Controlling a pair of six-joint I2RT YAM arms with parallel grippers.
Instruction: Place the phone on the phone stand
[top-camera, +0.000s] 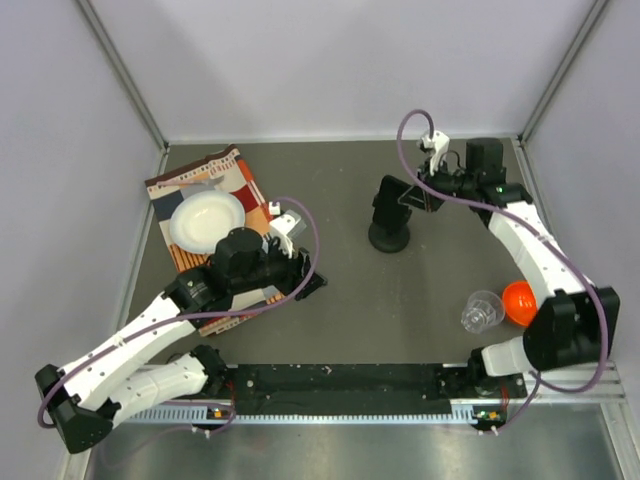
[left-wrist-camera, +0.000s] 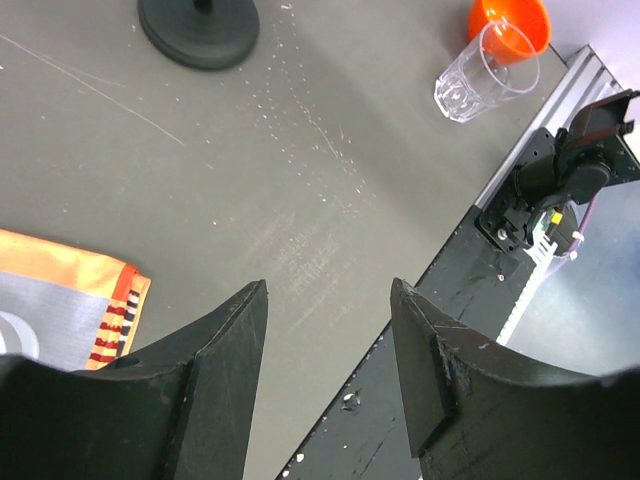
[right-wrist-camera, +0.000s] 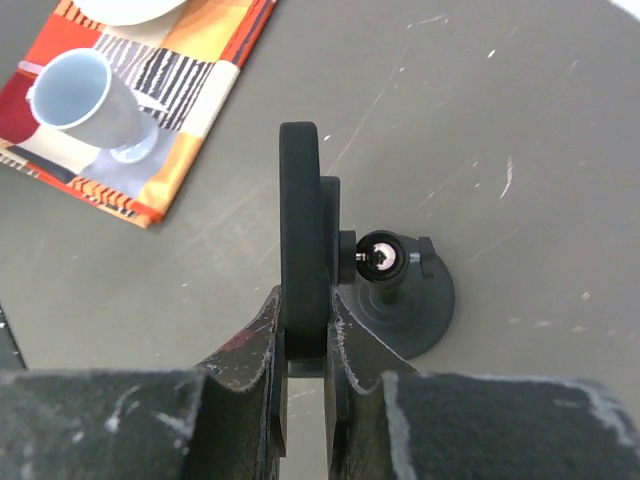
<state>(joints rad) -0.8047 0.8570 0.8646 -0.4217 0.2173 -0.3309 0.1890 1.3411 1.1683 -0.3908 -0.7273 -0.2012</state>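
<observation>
Right fingers (right-wrist-camera: 255, 345) are pinched narrow on the phone (right-wrist-camera: 300, 220), one pad on each flat face, taking it by one end. The phone stands on edge, seen from its thin side, above the worktop (right-wrist-camera: 520, 120) and right against the small bracket at the top of the phone stand (right-wrist-camera: 425, 300). Whether it is seated in that bracket or only beside it cannot be told. Left fingers (left-wrist-camera: 215, 350) stand apart with nothing between them, above the worktop at the near corner of the patterned cloth (top-camera: 240, 180).

By its look, the phone is a stiff, thin slab with smooth faces, so it will likely slide in a weak pinch and twist if held far from its middle. A grip across the two faces near one end, as here, leaves the rest free to meet the bracket. The faces are probably glass, so it should be lowered gently, not dropped. The stand is small with a round base and may tip or shift if pushed sideways.

No brand, label or writing can be read on the phone, the stand or the arms.

On the cloth sit a white plate (top-camera: 207, 220) and a white cup (right-wrist-camera: 90, 100). A clear glass (top-camera: 482, 310) and an orange bowl (top-camera: 518, 300) lie near the right arm's base.
</observation>
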